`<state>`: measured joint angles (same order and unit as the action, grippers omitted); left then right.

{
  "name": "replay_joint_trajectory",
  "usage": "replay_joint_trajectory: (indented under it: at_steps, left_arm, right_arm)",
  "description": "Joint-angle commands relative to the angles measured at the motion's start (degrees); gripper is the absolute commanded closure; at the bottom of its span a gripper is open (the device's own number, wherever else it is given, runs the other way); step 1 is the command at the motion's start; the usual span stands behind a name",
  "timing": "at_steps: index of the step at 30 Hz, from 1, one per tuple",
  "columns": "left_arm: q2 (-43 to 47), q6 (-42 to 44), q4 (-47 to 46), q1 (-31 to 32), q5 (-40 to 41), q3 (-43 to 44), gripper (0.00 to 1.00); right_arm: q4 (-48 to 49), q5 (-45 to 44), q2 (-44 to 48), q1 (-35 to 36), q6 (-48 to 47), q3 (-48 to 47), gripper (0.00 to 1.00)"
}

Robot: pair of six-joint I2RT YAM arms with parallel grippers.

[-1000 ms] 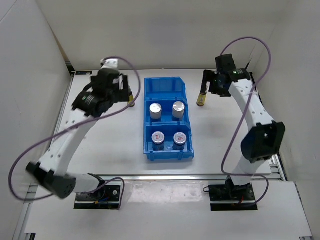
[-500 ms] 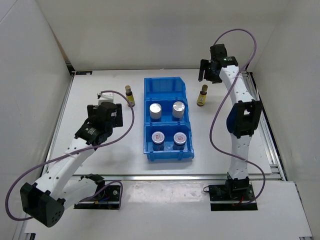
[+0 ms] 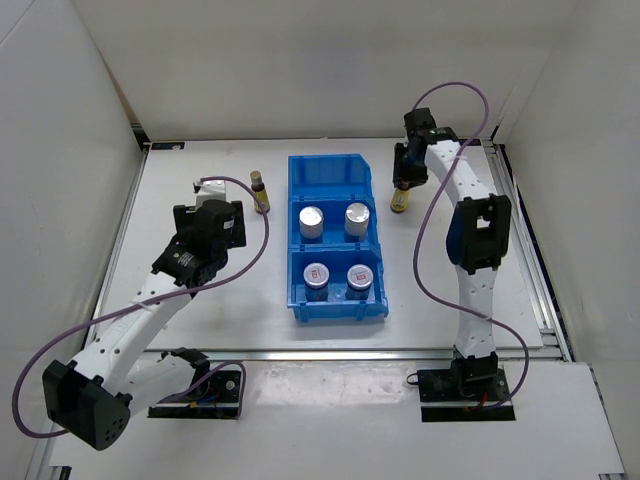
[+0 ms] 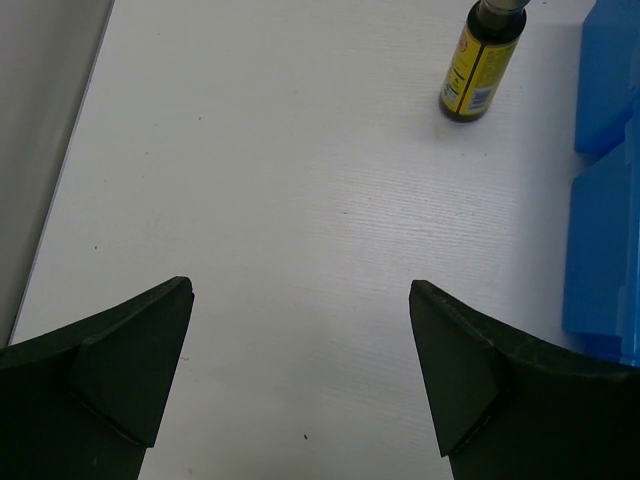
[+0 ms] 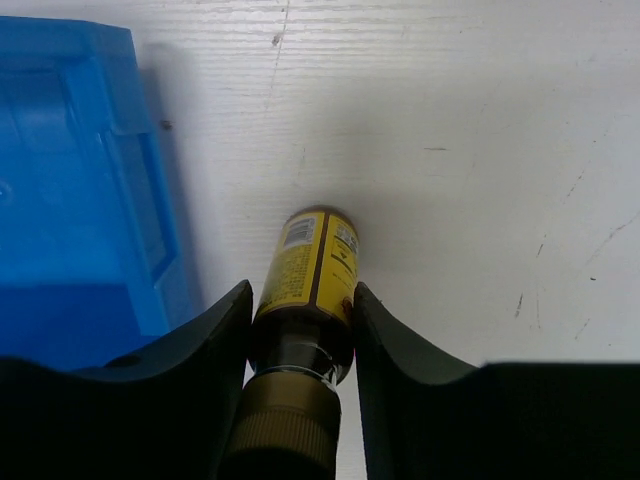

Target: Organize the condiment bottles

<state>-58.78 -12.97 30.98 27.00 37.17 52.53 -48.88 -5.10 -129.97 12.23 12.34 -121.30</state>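
1. Closest to the near edge of the desk (image 3: 250, 300) stands the blue three-compartment bin (image 3: 338, 311), roughly midway between the left and right edges. Its near compartment holds two short dark jars with red-marked silver lids, upright and side by side: the left dark jar (image 3: 316, 276) and the right dark jar (image 3: 360, 277).
2. The left gripper (image 4: 300, 380) hovers over the left half of the desk, between the left edge and the bin. Its fingers are spread wide with only bare white desk between them.
3. The bin's middle compartment holds two upright white-silver cylinders, the left cylinder (image 3: 311, 219) and the right cylinder (image 3: 357, 216), near each other.
4. The left amber bottle (image 4: 482, 62), with a dark cap and yellow label, stands upright on the desk near the bin's far left corner, apart from its wall and well clear of the left gripper.
5. The right amber bottle (image 5: 308, 255) is right of the bin, toward the desk's far edge. The right gripper (image 5: 303, 295) is clenched on it, one finger pressed against each side below the cap. Whether its base rests on the desk cannot be told.
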Motion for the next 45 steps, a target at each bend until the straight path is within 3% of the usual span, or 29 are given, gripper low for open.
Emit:
replay_joint_trajectory:
  at_steps: [1, 4, 11, 14, 22, 27, 40, 41, 42, 44, 45]
  left_arm:
    - [-0.01, -0.39, -1.19, 0.07, 1.42, 2.05, 0.00]
    - [-0.01, -0.39, -1.19, 0.07, 1.42, 2.05, 0.00]
    - [-0.01, -0.39, -1.19, 0.07, 1.42, 2.05, 0.00]
    - [-0.54, -0.39, -0.66, 0.07, 1.42, 2.05, 0.00]
    - [-0.54, -0.39, -0.66, 0.07, 1.42, 2.05, 0.00]
    - [-1.07, -0.39, -0.66, 0.07, 0.89, 2.05, 0.00]
    - [-1.60, -0.39, -0.66, 0.07, 0.36, 2.05, 0.00]
    - [-1.60, -0.39, -0.66, 0.07, 0.36, 2.05, 0.00]
    - [-1.60, -0.39, -0.66, 0.07, -0.25, 2.05, 0.00]
    - [-1.60, -0.39, -0.13, 0.07, -0.25, 2.05, 0.00]
    - [-1.60, -0.39, -0.13, 0.07, -0.25, 2.05, 0.00]
  right_arm:
    - [1.86, -0.43, 3.58, 0.25, -0.47, 1.41, 0.60]
    - [3.17, -1.75, 5.33, 0.25, -0.47, 3.78, 0.77]
    - [3.18, -5.53, 12.10, 1.48, -0.47, 4.40, 0.87]
    - [3.18, -6.23, 14.13, 3.93, -1.00, 0.37, 0.91]
    - [1.86, -2.90, 14.13, 10.43, -2.67, -8.25, 0.92]
    - [0.72, -1.66, 7.64, 13.00, -3.72, -13.51, 0.96]
    - [1.77, 1.50, -1.77, 13.52, -3.02, -12.21, 0.99]
    - [1.77, 1.50, -1.78, 13.52, -3.02, -12.21, 0.93]
    - [1.77, 1.50, -1.78, 13.52, -3.02, -11.60, 0.75]
    - [1.77, 2.29, -1.78, 13.52, -3.02, -10.99, 0.57]
    - [1.77, 1.68, -1.78, 13.52, -3.02, -10.98, 0.40]
